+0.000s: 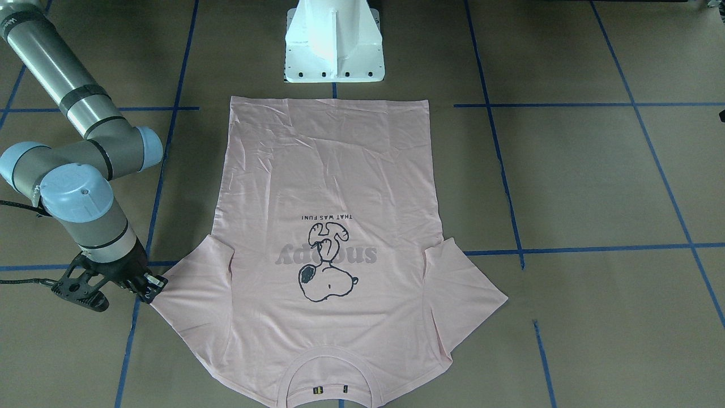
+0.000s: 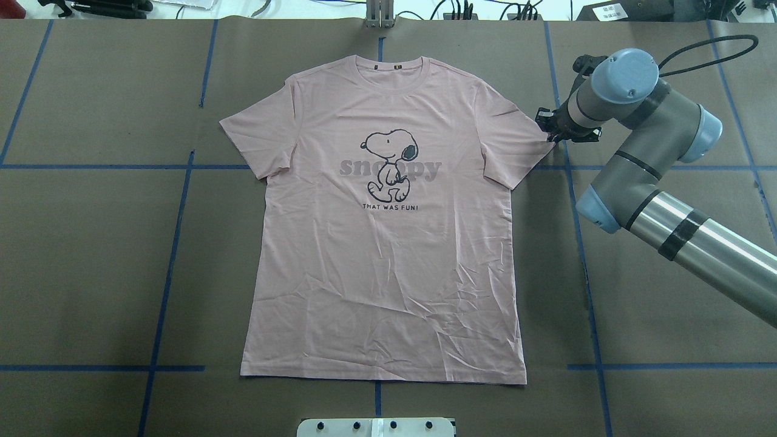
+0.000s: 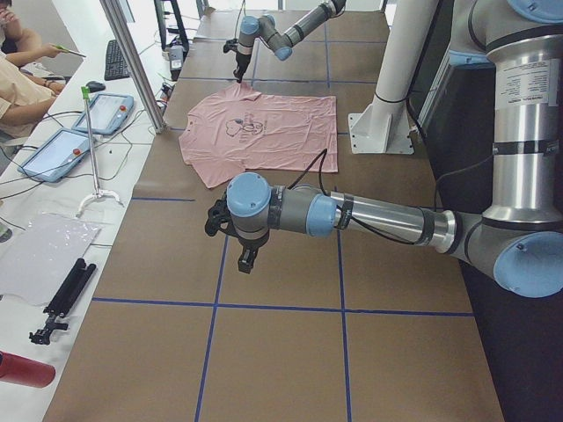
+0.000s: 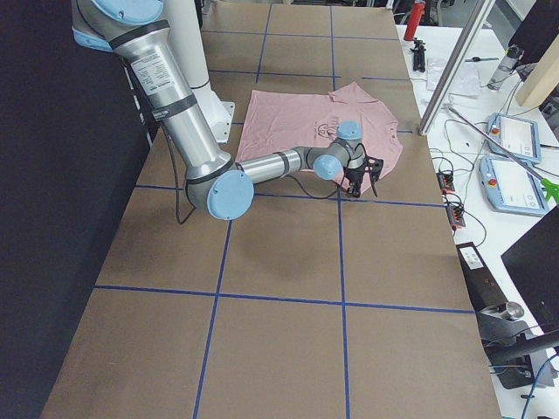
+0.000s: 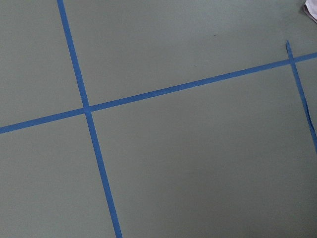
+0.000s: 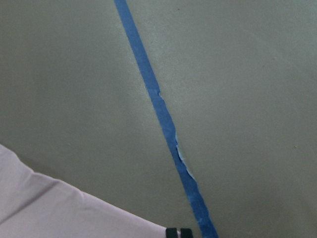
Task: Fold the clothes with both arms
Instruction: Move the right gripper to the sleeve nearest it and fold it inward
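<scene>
- Closest to the robot, the white pedestal base [image 2: 376, 426] stands at the near edge of the brown worktop [image 2: 91, 273], which is crossed by blue tape lines [image 2: 164, 285].
- Just beyond the base lies the pale pink T-shirt [image 2: 388, 291]. It is spread flat and front up in the middle of the worktop. Its straight hem [image 2: 382, 377] faces the robot, and light creases run across the lower body.
- Further up, on the chest, is a black-outlined cartoon dog [image 2: 391, 164], with grey lettering behind it and a small dark line of words beneath.
- Out on the robot's left, well apart from the shirt, the left arm [image 3: 378, 215] reaches high over bare worktop.
- The left claw [image 3: 247, 259] points down. Only a side view shows it, so I cannot tell whether it is spread or pressed together.
- The left wrist camera shows little but brown surface and crossing tape.
- Level with the two flat, spread sleeves, the right arm [image 2: 637, 170] reaches in from the robot's right.
- The right claw [image 2: 549, 128] sits at the outer edge of the sleeve [image 2: 513, 142] on that side, touching the cloth. It is closing to pinch the fabric.
- The right wrist camera shows the sleeve's pink corner ending at the claw's black tips, with a tape line alongside.
- Farthest from the robot, the ribbed round collar [image 2: 397, 76] lies near the worktop's far edge.
- Past that edge are cables [image 2: 461, 9], and the left side view shows a person's arm [image 3: 31, 42] near handheld panels [image 3: 110, 112].
</scene>
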`<state>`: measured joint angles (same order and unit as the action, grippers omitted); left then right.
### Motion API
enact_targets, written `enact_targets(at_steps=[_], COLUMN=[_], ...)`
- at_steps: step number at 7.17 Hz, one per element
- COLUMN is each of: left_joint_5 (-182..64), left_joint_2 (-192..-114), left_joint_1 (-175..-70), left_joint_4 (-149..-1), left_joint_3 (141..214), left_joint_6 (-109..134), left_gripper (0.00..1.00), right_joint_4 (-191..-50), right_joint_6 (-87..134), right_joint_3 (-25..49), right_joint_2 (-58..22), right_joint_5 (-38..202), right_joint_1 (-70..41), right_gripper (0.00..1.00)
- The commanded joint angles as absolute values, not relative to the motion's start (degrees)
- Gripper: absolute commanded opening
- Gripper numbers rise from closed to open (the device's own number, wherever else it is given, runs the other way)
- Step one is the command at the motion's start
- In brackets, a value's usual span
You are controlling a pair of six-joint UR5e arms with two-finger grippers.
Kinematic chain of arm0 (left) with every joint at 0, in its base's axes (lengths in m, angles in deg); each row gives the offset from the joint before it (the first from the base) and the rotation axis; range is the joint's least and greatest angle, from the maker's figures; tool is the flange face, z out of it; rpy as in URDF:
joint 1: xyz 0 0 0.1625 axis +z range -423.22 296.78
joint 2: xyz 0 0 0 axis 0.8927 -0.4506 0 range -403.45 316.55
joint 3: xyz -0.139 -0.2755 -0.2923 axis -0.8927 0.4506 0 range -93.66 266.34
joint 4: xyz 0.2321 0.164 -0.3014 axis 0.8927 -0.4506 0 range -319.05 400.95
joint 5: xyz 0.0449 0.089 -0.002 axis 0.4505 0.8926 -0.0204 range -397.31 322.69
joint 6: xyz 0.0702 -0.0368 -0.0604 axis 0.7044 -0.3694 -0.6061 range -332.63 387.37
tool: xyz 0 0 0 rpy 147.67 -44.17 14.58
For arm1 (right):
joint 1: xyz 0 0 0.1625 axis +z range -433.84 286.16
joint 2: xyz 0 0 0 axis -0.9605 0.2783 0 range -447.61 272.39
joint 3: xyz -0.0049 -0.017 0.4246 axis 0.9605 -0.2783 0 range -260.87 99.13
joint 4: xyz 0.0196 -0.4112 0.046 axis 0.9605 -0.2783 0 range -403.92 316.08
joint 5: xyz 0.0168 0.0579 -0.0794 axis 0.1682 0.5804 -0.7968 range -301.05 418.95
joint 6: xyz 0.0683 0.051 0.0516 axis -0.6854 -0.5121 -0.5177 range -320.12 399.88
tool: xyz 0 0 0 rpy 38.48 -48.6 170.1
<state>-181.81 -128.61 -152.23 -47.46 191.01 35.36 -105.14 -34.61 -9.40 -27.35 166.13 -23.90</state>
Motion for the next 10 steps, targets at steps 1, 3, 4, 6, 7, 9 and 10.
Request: enact_targets(at_steps=[1,3,4,6,7,9,10], left_joint_5=[-181.8,-181.9,-181.8,-181.8,-181.9,-185.4,-186.4], left_joint_2=[-128.5,-128.0,-128.0,-127.5,-127.6,-127.6,-128.2], left_joint_1=[-152.3,-152.2,-152.3,-152.2,-152.2,-152.0,-149.6], left_joint_4=[-47.5,-47.5,-47.5,-47.6,-47.6,-51.0,-53.0], left_joint_3=[191.0,191.4,191.5,192.2,192.2,192.0,191.1], left_joint_6=[35.4,35.4,35.5,35.5,35.5,35.4,35.1], left_gripper=[1.00,1.00,1.00,1.00,1.00,1.00,1.00], right_joint_4=[-105.5,-105.5,-105.7,-106.5,-106.5,-106.5,-106.6], right_joint_6=[-33.4,-33.9,-34.5,-35.4,-35.6,-35.2,-35.2], right_joint_3=[-8.9,-9.1,-9.7,-14.0,-14.2,-13.8,-13.0], right_joint_2=[-30.3,-34.0,-35.5,-40.1,-40.2,-40.3,-40.3], right_joint_5=[166.6,165.3,163.1,159.9,159.8,159.8,160.2], right_joint_1=[-23.9,-27.4,-28.7,-30.7,-30.8,-30.7,-30.6], right_gripper=[0.00,0.00,0.00,0.00,0.00,0.99,1.00])
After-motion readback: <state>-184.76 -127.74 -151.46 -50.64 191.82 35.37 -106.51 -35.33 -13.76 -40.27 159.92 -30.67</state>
